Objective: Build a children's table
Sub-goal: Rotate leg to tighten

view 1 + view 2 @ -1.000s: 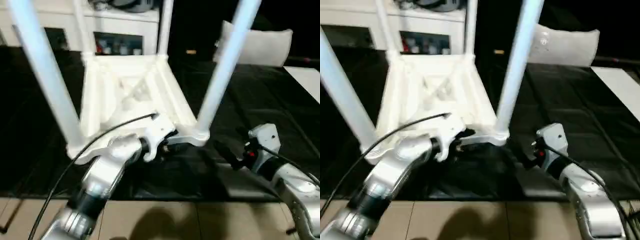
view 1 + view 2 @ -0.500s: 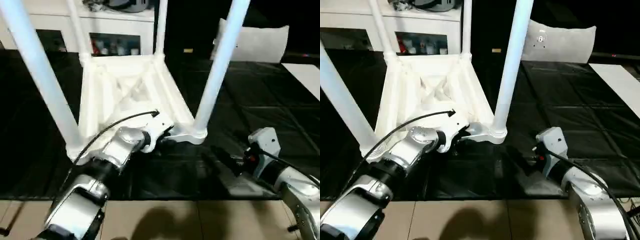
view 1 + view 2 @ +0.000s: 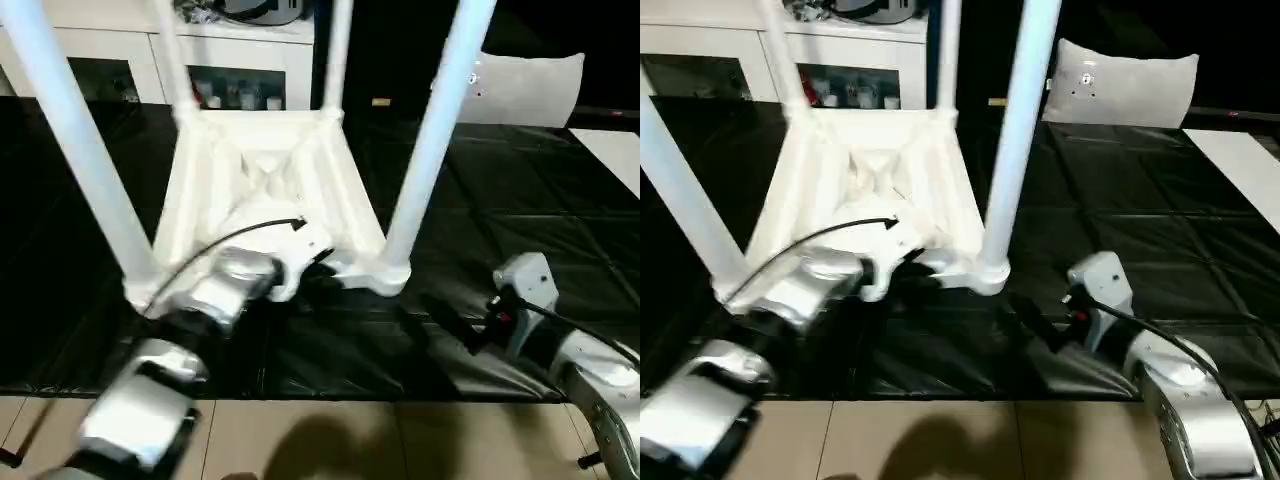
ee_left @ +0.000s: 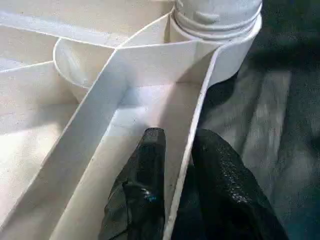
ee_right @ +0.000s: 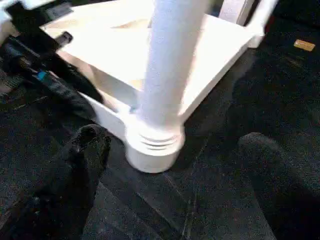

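Left forearm (image 3: 150, 400): you see silver metal segments with a dark band between them.
Left wrist housing (image 3: 310, 245): white, just behind the claw.
Left cable (image 3: 225, 240): thin, black, arcing back from that housing.
Left fingers (image 4: 145, 200): black, finely textured.
Right forearm (image 3: 1180, 400): silver, rounded.
Right wrist housing (image 3: 1102, 285): white, with a small red spot beside it.
Right fingers (image 5: 75, 165): black, matte.

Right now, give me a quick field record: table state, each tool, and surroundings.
table: children's table upside down on black mat, four legs standing up
left tool: left tool closed on the tabletop's rim wall near a corner socket
right tool: right tool open, near leg ahead of its fingers, not touching
behind: white cabinet, grey cushion
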Available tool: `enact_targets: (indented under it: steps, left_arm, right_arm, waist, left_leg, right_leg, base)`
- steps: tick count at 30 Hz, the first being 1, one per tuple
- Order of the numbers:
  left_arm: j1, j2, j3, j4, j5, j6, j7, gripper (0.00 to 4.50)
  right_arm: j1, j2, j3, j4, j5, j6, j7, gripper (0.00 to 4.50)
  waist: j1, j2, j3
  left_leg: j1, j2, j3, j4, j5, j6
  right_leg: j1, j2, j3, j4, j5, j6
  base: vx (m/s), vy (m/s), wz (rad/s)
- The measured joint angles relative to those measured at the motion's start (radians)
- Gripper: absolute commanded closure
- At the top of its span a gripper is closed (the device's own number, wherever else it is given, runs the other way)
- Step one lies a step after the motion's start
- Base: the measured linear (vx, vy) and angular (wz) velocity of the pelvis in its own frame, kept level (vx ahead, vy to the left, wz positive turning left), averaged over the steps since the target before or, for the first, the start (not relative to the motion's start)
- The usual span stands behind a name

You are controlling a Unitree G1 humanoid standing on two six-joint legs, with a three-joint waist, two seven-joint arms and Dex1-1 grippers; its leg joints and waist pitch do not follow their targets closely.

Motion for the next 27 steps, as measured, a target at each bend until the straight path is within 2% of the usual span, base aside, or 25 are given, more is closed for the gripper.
enact_targets:
  steps: [2,6,10,14,15,16,20,27]
  left_arm:
    - [0.009,0.037,-0.014,-0.042,0.018,-0.023,-0.041,3.85]
    - [0.085,0.113,-0.017,-0.179,0.007,-0.022,-0.132,3.99]
    - [0.128,0.153,-0.016,-0.276,-0.018,0.013,-0.18,4.23]
    - [0.173,0.159,-0.017,-0.367,-0.025,0.05,-0.194,4.23]
    - [0.177,0.156,-0.016,-0.376,-0.028,0.061,-0.196,3.89]
    - [0.177,0.151,-0.014,-0.376,-0.034,0.071,-0.199,3.81]
    - [0.169,0.12,-0.007,-0.373,-0.063,0.079,-0.203,3.67]
    - [0.151,0.079,-0.006,-0.324,-0.043,0.054,-0.148,3.67]
  right_arm:
    - [-0.006,-0.001,0.004,0.002,0.0,-0.004,0.009,0.0]
    - [-0.014,-0.006,0.013,0.005,0.001,-0.016,0.029,0.0]
    - [-0.026,-0.01,0.016,0.016,0.001,-0.021,0.044,0.0]
    - [-0.029,-0.01,0.019,0.027,0.001,-0.044,0.058,0.0]
    - [-0.028,-0.01,0.022,0.031,0.0,-0.051,0.06,0.0]
    - [-0.029,-0.01,0.023,0.035,0.0,-0.053,0.061,0.0]
    - [-0.029,-0.008,0.029,0.046,-0.002,-0.054,0.061,0.0]
    - [-0.026,-0.003,0.037,0.04,-0.004,-0.054,0.059,0.0]
  waist:
    - [-0.001,0.0,0.0]
    - [-0.02,-0.001,0.001]
    - [-0.02,-0.002,0.001]
    - [-0.017,-0.002,0.001]
    - [-0.016,-0.003,0.001]
    - [-0.015,-0.003,0.001]
    - [-0.012,-0.003,0.001]
    - [-0.015,-0.003,0.001]
  left_leg:
    - [0.0,0.0,0.001,0.0,0.0,0.0]
    - [-0.001,0.001,0.004,-0.002,0.0,0.002]
    - [-0.01,0.001,0.006,-0.002,0.003,0.006]
    - [-0.011,0.001,0.007,-0.002,0.003,0.006]
    - [-0.012,0.001,0.007,-0.002,0.003,0.006]
    - [-0.012,0.001,0.007,-0.001,0.003,0.006]
    - [-0.012,0.002,0.007,-0.001,0.003,0.006]
    - [-0.012,0.002,0.007,0.001,0.003,0.006]
  right_leg:
    - [0.0,0.0,0.0,-0.001,0.0,0.0]
    - [-0.003,0.0,0.001,-0.002,0.0,-0.001]
    - [-0.015,0.0,0.002,0.002,0.0,-0.001]
    - [-0.016,0.0,0.002,0.002,-0.001,-0.002]
    - [-0.016,0.0,0.002,0.002,-0.001,-0.002]
    - [-0.016,0.0,0.002,0.002,-0.001,-0.002]
    - [-0.016,0.0,0.002,0.003,-0.001,-0.002]
    - [-0.016,0.0,0.002,0.005,-0.001,-0.002]
  base:
    - [0.0,0.0,0.0]
    - [0.0,0.0,0.0]
    - [0.0,0.0,0.0]
    - [0.0,0.0,0.0]
    - [0.0,0.0,0.0]
    - [0.0,0.0,0.0]
    - [0.0,0.0,0.0]
    - [0.0,0.0,0.0]
